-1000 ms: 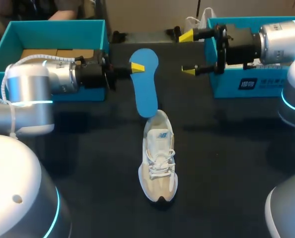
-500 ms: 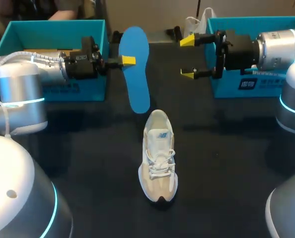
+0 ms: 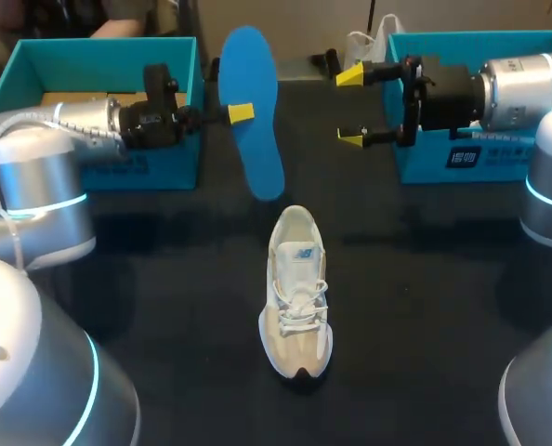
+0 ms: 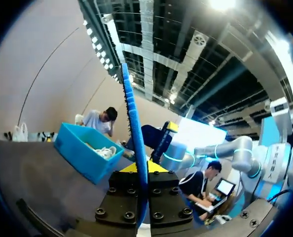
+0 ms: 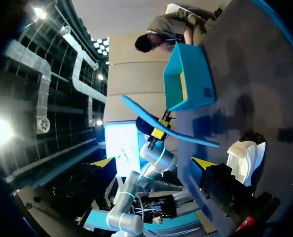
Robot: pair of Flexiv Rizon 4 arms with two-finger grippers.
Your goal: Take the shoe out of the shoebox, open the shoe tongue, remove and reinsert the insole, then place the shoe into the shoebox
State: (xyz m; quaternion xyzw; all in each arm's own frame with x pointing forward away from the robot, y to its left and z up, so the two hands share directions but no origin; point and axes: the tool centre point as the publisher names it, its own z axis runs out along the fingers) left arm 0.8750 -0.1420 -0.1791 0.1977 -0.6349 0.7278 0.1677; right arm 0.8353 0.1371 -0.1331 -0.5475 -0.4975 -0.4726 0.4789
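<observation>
A blue insole [image 3: 253,111] hangs in the air above the table's back middle, with my left gripper [image 3: 242,113] shut on its middle. In the left wrist view the insole [image 4: 132,123] stands edge-on between the fingers of that gripper [image 4: 140,169]. The white and beige shoe [image 3: 297,293] lies on the dark table, heel toward the insole and toe toward the front. My right gripper [image 3: 352,106] stands open to the right of the insole, holding nothing. The right wrist view shows the insole [image 5: 166,126] ahead of the open gripper [image 5: 154,163] and the shoe [image 5: 242,158] below.
An open blue box [image 3: 90,65] with a cardboard insert stands at the back left, behind my left arm. A second blue box [image 3: 471,153] stands at the back right, under my right arm. The dark table [image 3: 164,279] spreads around the shoe.
My left arm has lifted the insole up and back, away from the shoe's heel, and drawn back to the left. The right gripper stayed nearly still and open.
</observation>
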